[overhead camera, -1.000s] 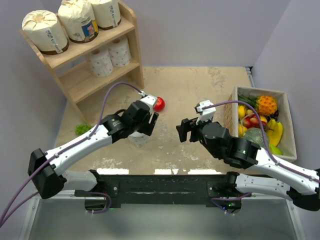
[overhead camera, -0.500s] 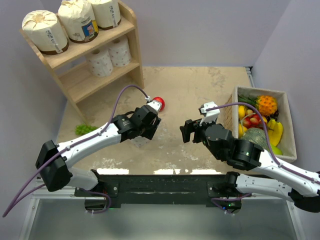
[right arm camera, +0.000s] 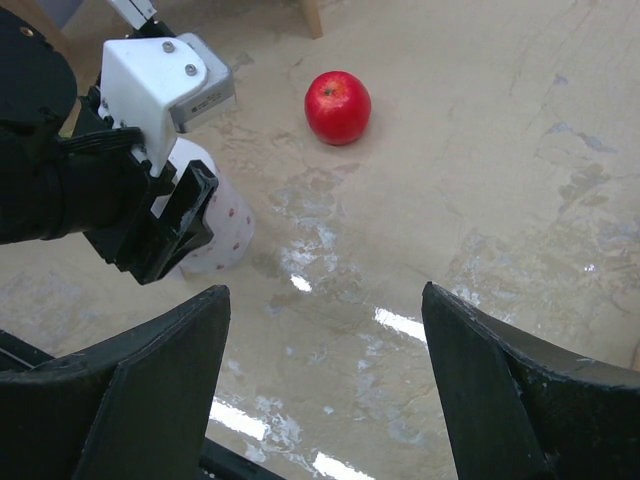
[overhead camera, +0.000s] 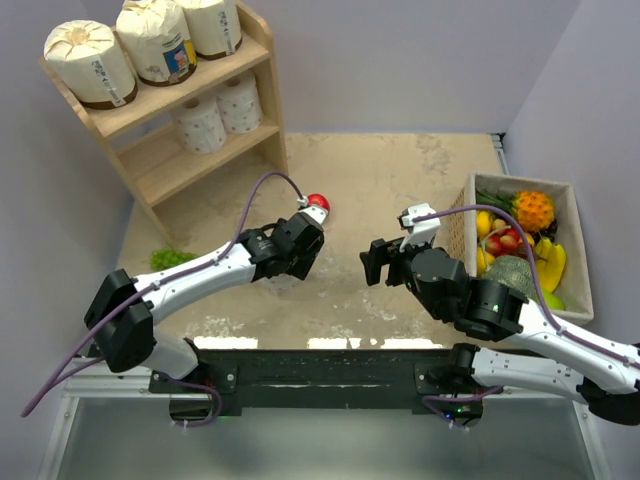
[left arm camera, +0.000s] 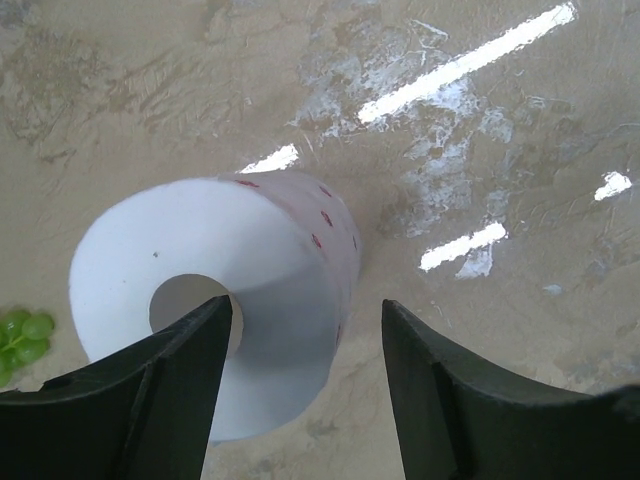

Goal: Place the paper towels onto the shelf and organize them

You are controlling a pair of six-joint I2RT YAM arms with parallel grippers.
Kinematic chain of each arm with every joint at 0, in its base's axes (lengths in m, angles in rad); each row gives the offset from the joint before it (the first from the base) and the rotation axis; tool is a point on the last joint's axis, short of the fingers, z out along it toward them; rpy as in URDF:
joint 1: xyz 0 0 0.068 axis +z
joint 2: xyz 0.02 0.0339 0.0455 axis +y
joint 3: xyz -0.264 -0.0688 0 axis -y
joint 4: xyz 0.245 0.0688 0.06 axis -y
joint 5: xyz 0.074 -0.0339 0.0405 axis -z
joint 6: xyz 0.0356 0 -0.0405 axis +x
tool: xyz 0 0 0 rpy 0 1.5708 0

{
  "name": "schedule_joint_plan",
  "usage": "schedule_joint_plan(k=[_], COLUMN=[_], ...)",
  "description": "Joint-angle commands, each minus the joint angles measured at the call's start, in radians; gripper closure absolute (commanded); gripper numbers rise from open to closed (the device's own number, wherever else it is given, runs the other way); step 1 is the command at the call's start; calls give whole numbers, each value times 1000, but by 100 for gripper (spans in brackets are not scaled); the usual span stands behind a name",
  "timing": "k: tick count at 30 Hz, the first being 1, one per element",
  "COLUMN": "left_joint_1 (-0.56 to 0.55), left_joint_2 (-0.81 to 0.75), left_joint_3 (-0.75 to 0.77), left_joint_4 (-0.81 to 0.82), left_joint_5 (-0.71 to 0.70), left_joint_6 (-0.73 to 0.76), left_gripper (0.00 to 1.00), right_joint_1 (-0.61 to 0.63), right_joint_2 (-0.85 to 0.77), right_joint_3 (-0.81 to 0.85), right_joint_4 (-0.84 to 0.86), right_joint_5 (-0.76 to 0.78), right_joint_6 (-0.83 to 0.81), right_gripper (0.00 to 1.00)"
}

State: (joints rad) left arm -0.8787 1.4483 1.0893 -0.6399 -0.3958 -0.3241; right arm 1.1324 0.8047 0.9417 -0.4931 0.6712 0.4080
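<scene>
Six paper towels in all. Three wrapped rolls (overhead camera: 155, 40) lined up on the top step of the shelf (overhead camera: 255, 75), far off at 11 o'clock in the top view. Two bare rolls (overhead camera: 220, 113) side by side on the step below.

One last bare roll (left arm camera: 215, 290) down on the table (overhead camera: 400, 180), not on the shelf. Standing on its end close to the middle, a little toward 8 o'clock, with its hole facing up. Mostly hidden under the left arm in the top view, plain to see from both wrist views.

Left gripper (left arm camera: 305, 315) right over that roll, spread apart. One of its fingers (left arm camera: 150, 390) over the hole, the other out past the roll's side at 3 o'clock. Cannot tell whether either one touches the paper.

Right gripper (right arm camera: 325, 300) spread wide too, with nothing between its fingers. Hanging over the table at 3 o'clock from the roll, near it but apart.

Red apple (overhead camera: 318, 205) on the table at 1 o'clock from the left gripper, close by. Green grapes (overhead camera: 165, 258) at 9 o'clock from the roll, near the foot of the shelf. Box of fruit (overhead camera: 575, 240) way over at 3 o'clock, by the wall.
</scene>
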Motion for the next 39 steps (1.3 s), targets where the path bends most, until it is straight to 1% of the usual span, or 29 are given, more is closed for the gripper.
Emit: schedule_joint_plan(k=[1,6,7,9,13,16,18,22,29,31,39], left_joint_1=[-5,-6,-5,-5,-5,-6,-3,-2,49,67,181], left_joint_2=[9,11,9,4,-2,-9,-16,-23,-32,-35,-43], left_joint_3=[-17,-45,-46,-48,-45,-35,-11,59,210,251,365], left_joint_4=[37,48,51,57,59,46,22,-29,-89,-87,-35], left_joint_5=[-40,-57,-66,-74,-83,-106,-135,-253,-385,-423,-485], left_joint_6=[3,-4,-7,-13,-10,-9,2,49,125,161,284], left_gripper=[35,38,42,44,52,56,57,59,62,62,63], right_joint_1=[6,4,4,4,4,4,4,4,4,6,4], right_joint_2=[-10,-15,-15,-15,-24,-33,-39,-50,-52,-53,-47], right_joint_3=[-4,-9,-9,-9,-12,-14,-14,-11,5,6,-3], right_joint_4=[24,27,27,25,24,21,16,14,8,10,19], right_joint_5=[30,31,31,31,36,39,42,47,44,41,21], right_joint_6=[14,12,9,11,9,9,8,3,-6,-8,9], right_gripper=[19,19,19,19,19,19,19,19,19,18,18])
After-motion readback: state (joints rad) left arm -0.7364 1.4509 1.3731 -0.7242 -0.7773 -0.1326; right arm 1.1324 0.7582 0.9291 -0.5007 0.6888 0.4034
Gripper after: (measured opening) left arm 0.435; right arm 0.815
